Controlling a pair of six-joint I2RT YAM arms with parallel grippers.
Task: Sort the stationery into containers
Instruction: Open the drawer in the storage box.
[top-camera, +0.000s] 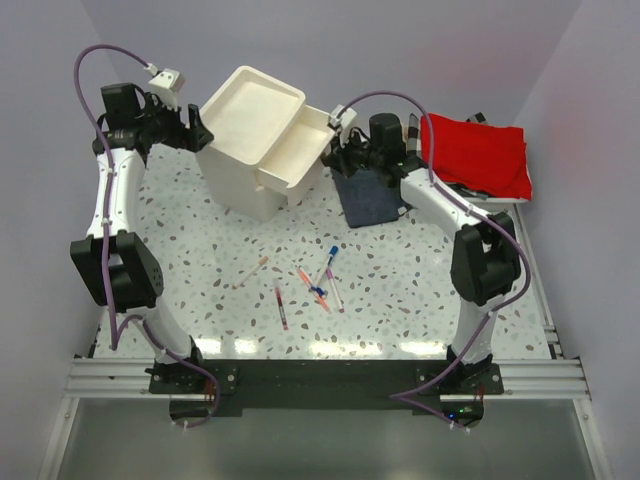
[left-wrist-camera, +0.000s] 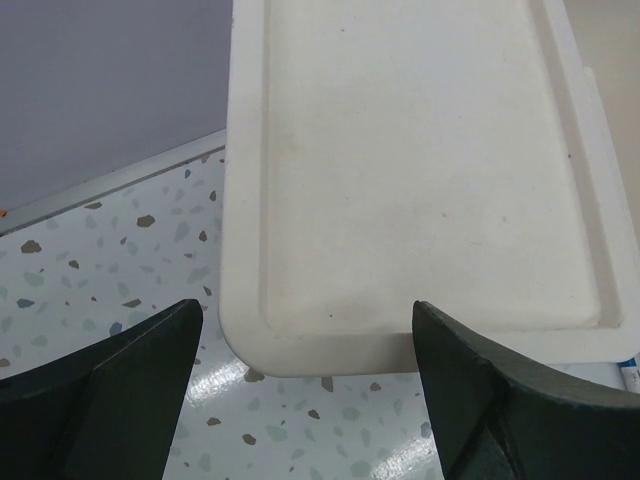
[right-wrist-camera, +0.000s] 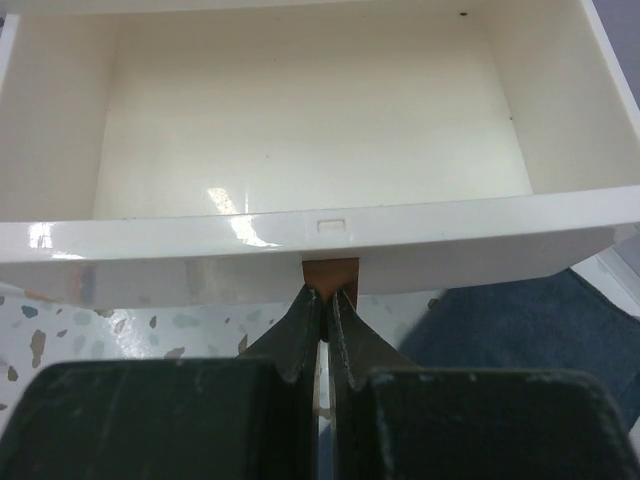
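from above, the cream-white drawer unit (top-camera: 240, 175) stands toward the far left of the speckled table (top-camera: 200, 260). its top drawer (top-camera: 300, 150) is pulled out to the right. the left gripper (top-camera: 200, 130) sits just beside the unit's upper left edge, and the right gripper (top-camera: 335, 152) is at the drawer's front. a loose scatter of pens (top-camera: 312, 283) lies on the table, well in front of the unit and apart from both arms. a dark blue cloth (top-camera: 372, 195) lies below the right wrist, and a red cloth (top-camera: 478, 155) sits at the far right.

in the left wrist view the fingers (left-wrist-camera: 110, 400) are spread wide. the rounded corner of the unit's tray-like top lies between and beyond them, and neither finger visibly touches it.

in the right wrist view the fingers (right-wrist-camera: 300, 325) are pressed together, pinching the brown pull tab (right-wrist-camera: 331, 270) on the front wall of the open drawer. the blue cloth shows at the lower right.
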